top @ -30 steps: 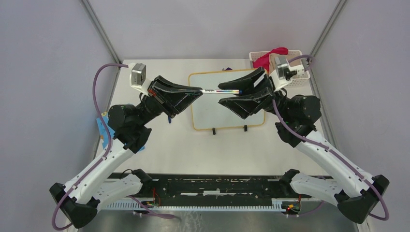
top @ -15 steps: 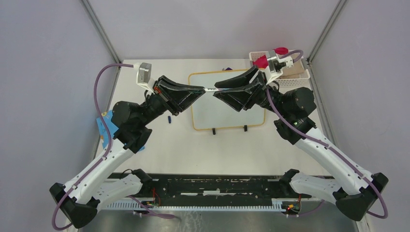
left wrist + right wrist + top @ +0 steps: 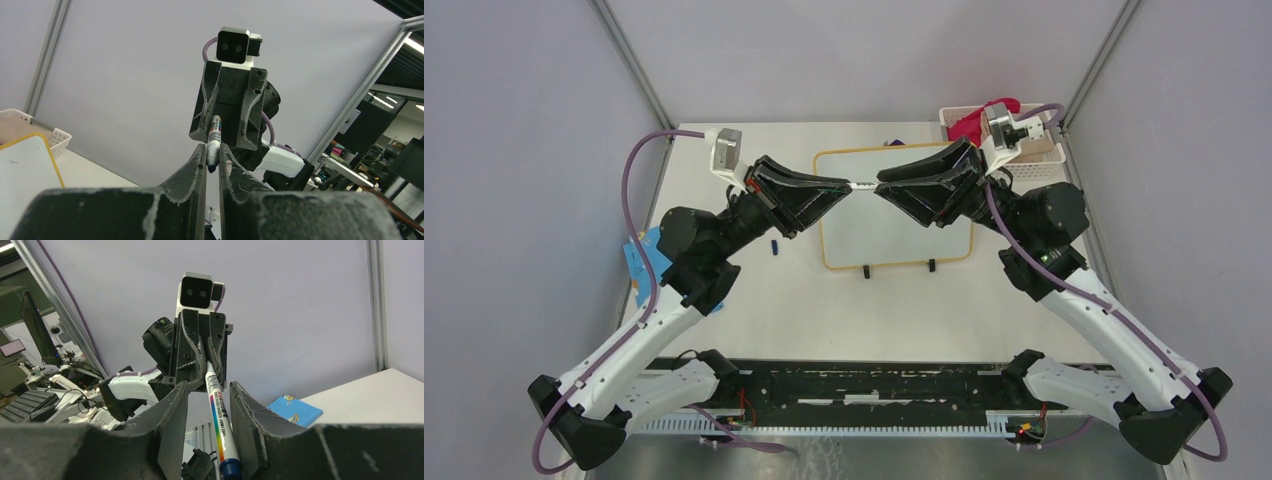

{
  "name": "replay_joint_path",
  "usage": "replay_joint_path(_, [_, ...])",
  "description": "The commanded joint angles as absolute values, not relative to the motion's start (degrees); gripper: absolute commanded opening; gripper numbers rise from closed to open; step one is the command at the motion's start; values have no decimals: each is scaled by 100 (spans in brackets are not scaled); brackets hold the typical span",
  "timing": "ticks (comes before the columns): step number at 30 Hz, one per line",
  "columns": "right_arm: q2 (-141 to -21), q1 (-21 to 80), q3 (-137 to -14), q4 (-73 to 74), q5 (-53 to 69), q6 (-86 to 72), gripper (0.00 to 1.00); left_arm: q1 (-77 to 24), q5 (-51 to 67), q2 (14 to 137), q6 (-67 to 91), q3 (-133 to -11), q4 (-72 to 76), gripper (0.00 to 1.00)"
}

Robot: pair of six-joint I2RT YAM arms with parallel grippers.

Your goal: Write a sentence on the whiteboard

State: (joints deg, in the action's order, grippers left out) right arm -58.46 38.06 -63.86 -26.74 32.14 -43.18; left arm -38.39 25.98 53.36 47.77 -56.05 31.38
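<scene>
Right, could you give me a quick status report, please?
Left gripper shut on the marker; right gripper open around it. Whiteboard below, visible part unwritten. Both hover above it; no other obstruction seen.

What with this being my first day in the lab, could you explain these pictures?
It is a robot: a white-and-black left arm and right arm, bolted at the near edge of a pale table. One picture looks down from above; the other two come from cameras on the wrists. On the table sit a white whiteboard with a yellow frame, a white lattice basket and a blue card. Above the board, the left gripper is shut on one end of a white marker pen with a rainbow stripe; the right gripper sits open around it.
</scene>
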Motion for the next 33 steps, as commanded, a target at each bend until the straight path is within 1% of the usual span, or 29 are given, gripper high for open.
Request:
replay_joint_path(1, [-5748, 3762, -6415, -3122, 3354, -4495, 40, -3858, 2646, 5371, 4687, -5834, 3164, 2])
replay_joint_path(7, [-5748, 3754, -6428, -3003, 3388, -4463, 35, -3858, 2641, 5392, 4677, -5877, 3156, 2])
replay_joint_path(13, [-5783, 3743, -6457, -2856, 3412, -4397, 38, -3858, 2650, 5420, 4641, -5930, 3120, 2])
replay_joint_path(15, [-5783, 3741, -6455, -2865, 3401, -4399, 38, -3859, 2659, 5415, 4641, -5939, 3111, 2])
replay_joint_path(25, [-5787, 3739, -6435, -2913, 3398, -4376, 27, -3858, 2672, 5443, 4636, -5934, 3082, 2])
replay_joint_path(33, [-5801, 3731, -6424, -2995, 3391, -4410, 15, -3858, 2663, 5434, 4619, -5892, 3058, 2])
